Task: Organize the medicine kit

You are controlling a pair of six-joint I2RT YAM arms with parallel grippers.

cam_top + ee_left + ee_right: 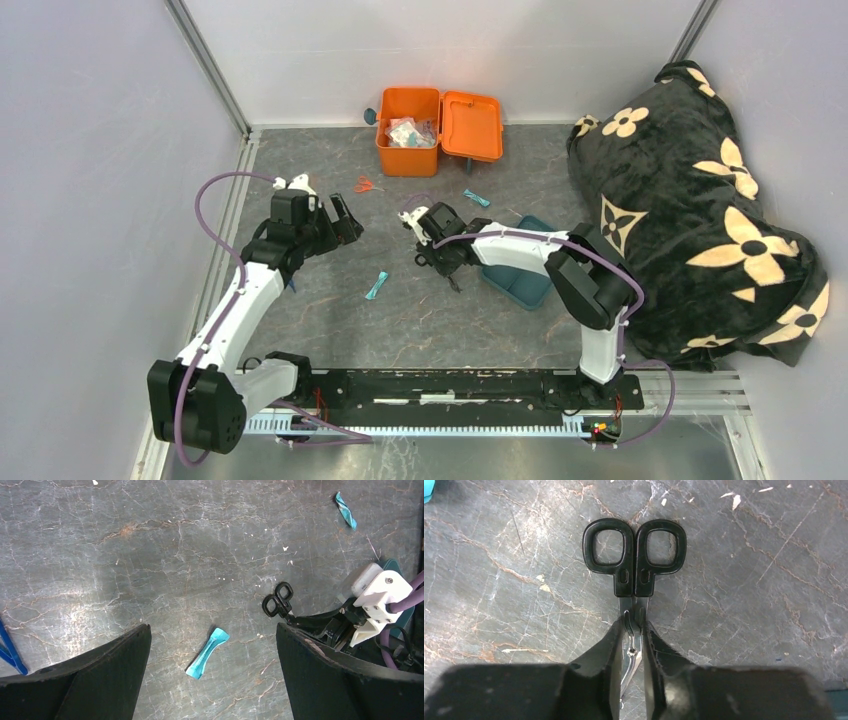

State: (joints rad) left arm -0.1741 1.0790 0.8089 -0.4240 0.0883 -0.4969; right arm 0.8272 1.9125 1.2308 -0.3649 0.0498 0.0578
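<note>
The right jaws are squeezed on the metal part of the black scissors (624, 580). Hold them tight and flat. Carry them slowly to the orange medicine kit (408, 158), open at the far side of the bench (420, 310). The left jaws are wide apart, holding nothing.

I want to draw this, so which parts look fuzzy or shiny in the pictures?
Right wrist view: the scissors look sharp, but the right end effector pinching their blades is a fuzzy black blob near the bottom. Left wrist view: a pale shiny patch on the table. Top view: soft, even light.
</note>
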